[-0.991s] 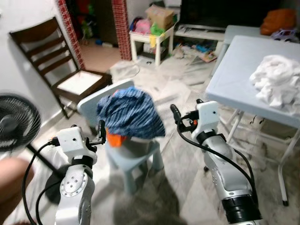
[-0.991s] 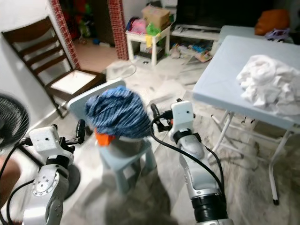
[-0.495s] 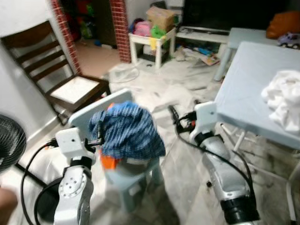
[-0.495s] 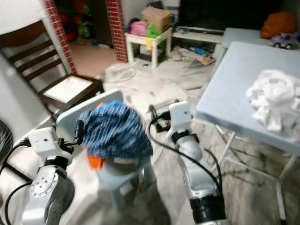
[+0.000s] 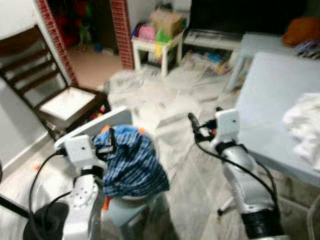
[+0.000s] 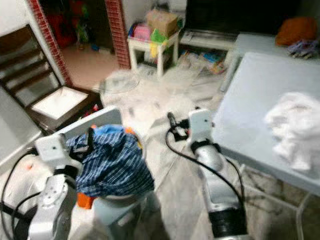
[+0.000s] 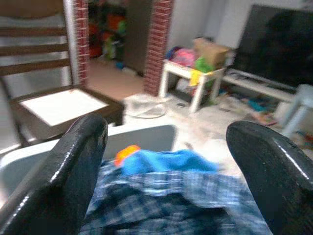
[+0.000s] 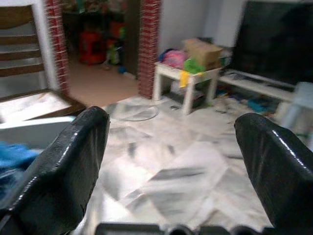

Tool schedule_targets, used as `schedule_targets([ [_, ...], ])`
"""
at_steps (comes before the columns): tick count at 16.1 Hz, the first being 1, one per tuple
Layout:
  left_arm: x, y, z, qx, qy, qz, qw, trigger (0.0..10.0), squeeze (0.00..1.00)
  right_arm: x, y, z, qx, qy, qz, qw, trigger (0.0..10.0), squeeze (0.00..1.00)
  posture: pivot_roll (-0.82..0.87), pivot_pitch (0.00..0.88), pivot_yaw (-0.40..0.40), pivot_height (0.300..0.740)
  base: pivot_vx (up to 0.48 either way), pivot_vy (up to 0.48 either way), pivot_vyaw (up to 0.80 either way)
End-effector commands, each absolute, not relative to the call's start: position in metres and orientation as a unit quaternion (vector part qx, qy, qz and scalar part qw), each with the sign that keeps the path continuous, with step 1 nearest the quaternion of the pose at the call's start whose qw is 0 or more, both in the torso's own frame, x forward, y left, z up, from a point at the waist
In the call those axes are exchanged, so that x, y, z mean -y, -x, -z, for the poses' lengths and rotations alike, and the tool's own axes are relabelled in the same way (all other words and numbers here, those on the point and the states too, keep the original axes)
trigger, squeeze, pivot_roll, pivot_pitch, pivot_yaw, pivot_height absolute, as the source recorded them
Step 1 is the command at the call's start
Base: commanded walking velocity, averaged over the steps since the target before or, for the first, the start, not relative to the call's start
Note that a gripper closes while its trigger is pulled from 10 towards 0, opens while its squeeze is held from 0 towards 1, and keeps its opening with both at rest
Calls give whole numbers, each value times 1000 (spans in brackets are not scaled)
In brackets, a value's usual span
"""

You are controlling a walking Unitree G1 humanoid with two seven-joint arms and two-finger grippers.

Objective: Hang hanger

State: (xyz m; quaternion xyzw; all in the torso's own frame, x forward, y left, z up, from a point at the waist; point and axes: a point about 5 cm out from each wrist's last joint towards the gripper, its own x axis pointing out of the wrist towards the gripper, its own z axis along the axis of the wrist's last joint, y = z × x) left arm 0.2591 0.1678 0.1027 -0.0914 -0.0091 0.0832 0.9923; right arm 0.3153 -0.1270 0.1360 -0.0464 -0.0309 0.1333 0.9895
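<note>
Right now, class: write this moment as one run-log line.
left gripper: open, at shirt | shirt: piled on small chair | right gripper: open, over floor | hanger: not identified

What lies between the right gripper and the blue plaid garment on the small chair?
Only bare marble floor separates the right gripper from the blue plaid garment in the left eye view.

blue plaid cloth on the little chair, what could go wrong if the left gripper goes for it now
The blue plaid cloth lies in a loose heap over the small grey chair, so the open left gripper may pinch only a fold and drag the rest off. Something orange sits under the cloth; the fingers could snag it. The views are blurred, so aim may be off.
</note>
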Motion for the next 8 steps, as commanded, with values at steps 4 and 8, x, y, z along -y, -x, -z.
schedule_targets([
  [4,-173,-263,-86,-61,99,-73,991,10000,0,131,-313,-143,36,51,-137,989,10000,0,-53,0,37,740,0,0,0],
  [8,-176,-270,-71,-135,95,-44,985,10000,0,129,-303,-141,25,69,-171,983,10000,0,-65,12,31,740,0,0,0],
])
